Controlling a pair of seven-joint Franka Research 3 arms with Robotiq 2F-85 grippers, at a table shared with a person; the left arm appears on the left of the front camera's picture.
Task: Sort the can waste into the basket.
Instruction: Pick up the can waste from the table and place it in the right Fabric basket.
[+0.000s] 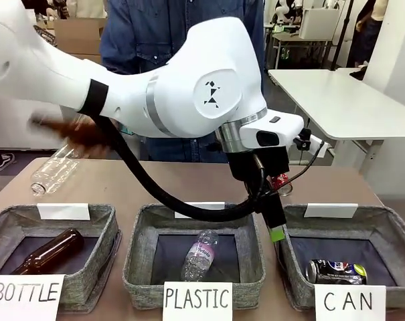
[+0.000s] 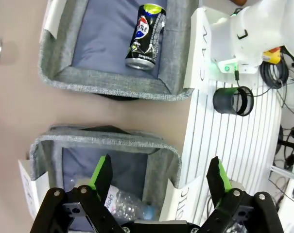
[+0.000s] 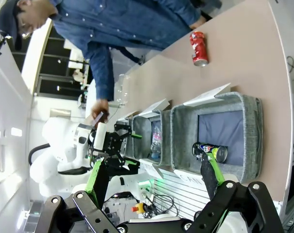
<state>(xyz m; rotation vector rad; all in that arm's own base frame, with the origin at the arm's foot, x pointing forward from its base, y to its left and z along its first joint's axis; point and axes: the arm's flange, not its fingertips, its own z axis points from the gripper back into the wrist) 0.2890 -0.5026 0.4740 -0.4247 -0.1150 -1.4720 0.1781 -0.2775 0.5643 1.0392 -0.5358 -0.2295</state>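
Note:
A red can (image 1: 280,181) lies on the table behind my left gripper (image 1: 273,224); the right wrist view shows the same red can (image 3: 198,47) on bare tabletop near the person. A dark can (image 1: 336,271) lies inside the grey CAN basket (image 1: 389,221). From the left wrist the dark can (image 2: 146,36) rests in that basket (image 2: 112,87). My left gripper (image 2: 160,167) is open and empty, hanging over the PLASTIC bin's wall beside the CAN basket. My right gripper (image 3: 151,172) is open and empty, high up and off to the side of the basket (image 3: 253,136) and dark can (image 3: 210,150).
The PLASTIC bin (image 1: 138,254) holds a clear bottle (image 1: 199,254). The BOTTLE bin (image 1: 105,227) holds a brown bottle (image 1: 48,251). At the far left, a person's blurred hand (image 1: 75,130) holds a brown bottle above a clear plastic bottle (image 1: 53,170).

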